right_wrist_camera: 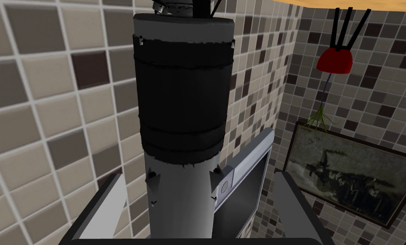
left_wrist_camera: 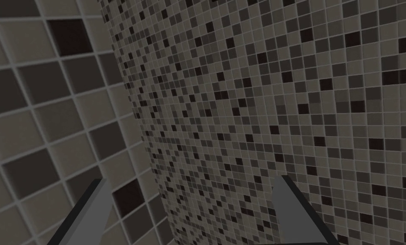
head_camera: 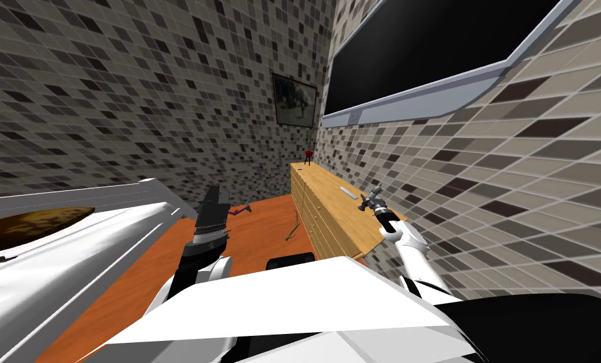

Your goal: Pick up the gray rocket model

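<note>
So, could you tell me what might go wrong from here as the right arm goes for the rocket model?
First, the right gripper has its fingers open around the grey and black cylindrical rocket model, which sits nearer one finger; closing could nudge or roll it instead of clamping it. Second, the rocket model is near the end of the light wooden dresser, beside the tiled wall, so a nudge might send it off the edge.

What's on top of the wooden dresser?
Grey rocket model between my right fingers, a flat grey bar, a red black-legged object. Whether the rocket touches the top is hidden.
</note>
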Motion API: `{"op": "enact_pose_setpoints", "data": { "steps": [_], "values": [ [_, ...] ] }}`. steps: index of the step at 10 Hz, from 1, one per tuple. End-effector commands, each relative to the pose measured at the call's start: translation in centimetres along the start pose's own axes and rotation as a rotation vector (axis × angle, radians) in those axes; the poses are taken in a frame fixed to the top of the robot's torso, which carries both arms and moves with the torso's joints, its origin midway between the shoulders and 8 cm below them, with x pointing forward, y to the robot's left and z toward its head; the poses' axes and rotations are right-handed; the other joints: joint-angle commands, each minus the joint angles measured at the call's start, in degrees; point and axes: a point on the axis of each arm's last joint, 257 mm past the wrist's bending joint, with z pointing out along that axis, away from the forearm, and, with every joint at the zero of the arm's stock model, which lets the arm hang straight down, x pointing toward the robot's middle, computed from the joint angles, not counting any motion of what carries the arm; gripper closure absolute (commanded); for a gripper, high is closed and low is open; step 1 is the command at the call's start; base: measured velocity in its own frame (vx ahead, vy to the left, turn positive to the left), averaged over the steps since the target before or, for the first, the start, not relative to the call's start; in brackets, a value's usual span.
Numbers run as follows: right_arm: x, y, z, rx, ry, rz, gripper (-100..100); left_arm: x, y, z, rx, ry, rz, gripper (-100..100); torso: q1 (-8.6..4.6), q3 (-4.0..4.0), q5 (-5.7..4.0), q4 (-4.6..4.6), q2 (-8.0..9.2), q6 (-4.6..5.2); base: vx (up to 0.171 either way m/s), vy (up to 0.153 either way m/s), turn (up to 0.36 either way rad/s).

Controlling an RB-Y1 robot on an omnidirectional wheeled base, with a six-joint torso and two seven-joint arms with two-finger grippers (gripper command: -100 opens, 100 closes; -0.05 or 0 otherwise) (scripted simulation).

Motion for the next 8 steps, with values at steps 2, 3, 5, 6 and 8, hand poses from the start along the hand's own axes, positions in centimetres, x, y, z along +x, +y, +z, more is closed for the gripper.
{"op": "enact_pose_setpoints", "data": {
  "steps": [2,3,5,6,8],
  "values": [
    [0.8,0.3,0.5,-0.028,0.01,0.009,-100,0.0,0.0,0.0,0.0,0.0,0.0,0,0.07,-0.03,0.0,-0.02,-0.03,-0.07,0.056,0.067,-0.109],
    [1.1,0.2,0.5,-0.025,0.016,0.01,-100,0.0,0.0,0.0,0.0,0.0,0.0,0,-0.04,0.01,-0.02,0.0,0.04,-0.1,0.008,0.005,0.034],
    [0.5,0.9,1.8,-0.073,0.009,0.011,-100,0.0,0.0,0.0,0.0,0.0,0.0,0,-0.05,0.03,-0.02,0.01,0.05,0.0,0.057,0.07,-0.283],
    [-1.8,1.6,3.2,-0.116,-0.026,-0.007,-100,0.0,0.0,0.0,0.0,0.0,0.0,0,0.02,0.01,-0.01,-0.01,0.03,-0.06,0.106,0.102,-0.331],
    [-0.2,1.4,2.9,-0.119,0.001,0.012,-100,0.0,0.0,0.0,0.0,0.0,0.0,0,0.11,-0.09,0.02,-0.04,-0.14,-0.08,0.067,0.073,-0.118]
  ]
}}
